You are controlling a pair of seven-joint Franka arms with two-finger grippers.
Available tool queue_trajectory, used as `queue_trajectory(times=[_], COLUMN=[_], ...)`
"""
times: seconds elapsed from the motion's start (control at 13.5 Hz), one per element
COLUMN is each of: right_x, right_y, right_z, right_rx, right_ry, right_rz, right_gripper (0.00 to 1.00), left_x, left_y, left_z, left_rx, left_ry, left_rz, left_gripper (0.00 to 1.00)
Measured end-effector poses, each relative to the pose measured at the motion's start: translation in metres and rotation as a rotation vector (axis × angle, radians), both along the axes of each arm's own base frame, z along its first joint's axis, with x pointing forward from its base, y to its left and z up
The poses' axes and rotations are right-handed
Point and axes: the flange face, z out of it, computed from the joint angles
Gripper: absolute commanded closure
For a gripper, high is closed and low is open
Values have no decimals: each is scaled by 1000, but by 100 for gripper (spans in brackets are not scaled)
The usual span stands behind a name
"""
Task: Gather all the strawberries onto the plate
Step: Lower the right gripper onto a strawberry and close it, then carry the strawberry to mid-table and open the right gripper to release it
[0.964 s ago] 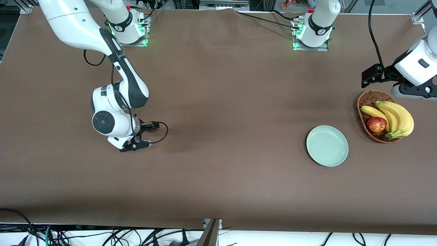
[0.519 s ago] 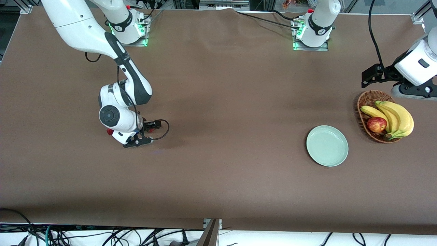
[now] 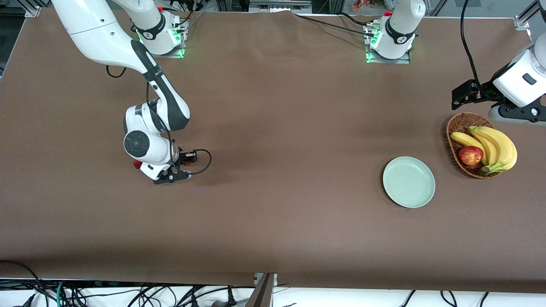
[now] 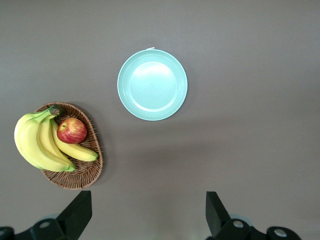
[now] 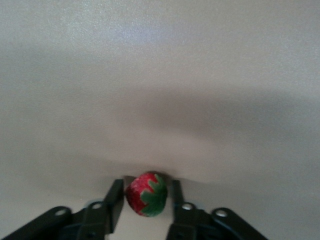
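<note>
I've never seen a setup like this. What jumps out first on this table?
Probably the wicker basket of yellow bananas with a red apple at the left arm's end of the table, and beside it the bare mint-green plate. At the right arm's end, the right end effector is down at the table with a tiny strawberry between its fingers. The left end effector hangs open above the basket and plate.

From the left wrist camera I look straight down on the bench (image 4: 260, 125). The left claw (image 4: 149, 220) hangs above bare brown surface, its two dark fingers (image 4: 75, 215) spread wide with nothing between them. I see the mint-green plate (image 4: 152, 84) lying empty, and near it the wicker basket (image 4: 77, 172) holding a banana bunch (image 4: 37, 142) with a red-yellow apple (image 4: 71, 130) touching it.
</note>
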Motion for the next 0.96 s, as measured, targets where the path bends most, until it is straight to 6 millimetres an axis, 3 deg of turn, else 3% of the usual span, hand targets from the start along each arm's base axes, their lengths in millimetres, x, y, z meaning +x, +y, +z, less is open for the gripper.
queue_trajectory(times=[0.07,0.37,0.52,0.67,0.96], right_x=[0,3,7,5,-29], right_y=[1,4,24,72,216], right_z=[1,6,18,34,53], right_rx=[1,5,12,19,47], right_ry=[-2,-15,-42,-74,-109], right_rz=[0,-11,-53,-119,-306], right_gripper=[92,92,92,92,92], left_x=[0,0,0,0,0], left_y=[0,0,0,0,0], left_z=[0,0,0,0,0], left_rx=[0,0,0,0,0], left_ry=[0,0,0,0,0], left_rz=[0,0,0,0,0], left_gripper=[0,0,0,0,0])
